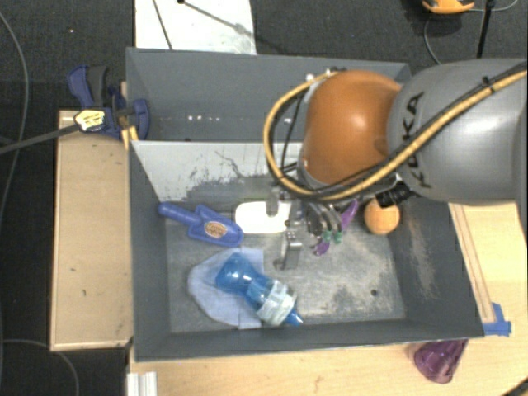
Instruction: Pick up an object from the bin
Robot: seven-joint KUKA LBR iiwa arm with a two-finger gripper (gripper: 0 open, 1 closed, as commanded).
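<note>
My gripper (302, 252) hangs low over the middle of the bin, its fingers apart and nothing between them. A white oval thing (257, 218) lies just left of the fingers, touching or nearly touching the left one. A small purple and green thing (337, 231) sits close by the right finger, partly hidden under the wrist. A blue bottle with a pale cap (254, 288) lies on a light blue cloth (208, 297) in front and to the left of the gripper.
A blue handle-shaped tool with an orange label (202, 222) lies at the left, behind the bottle. An orange ball (382, 219) rests near the right wall. The arm with its orange cover and cables hides the back middle of the bin.
</note>
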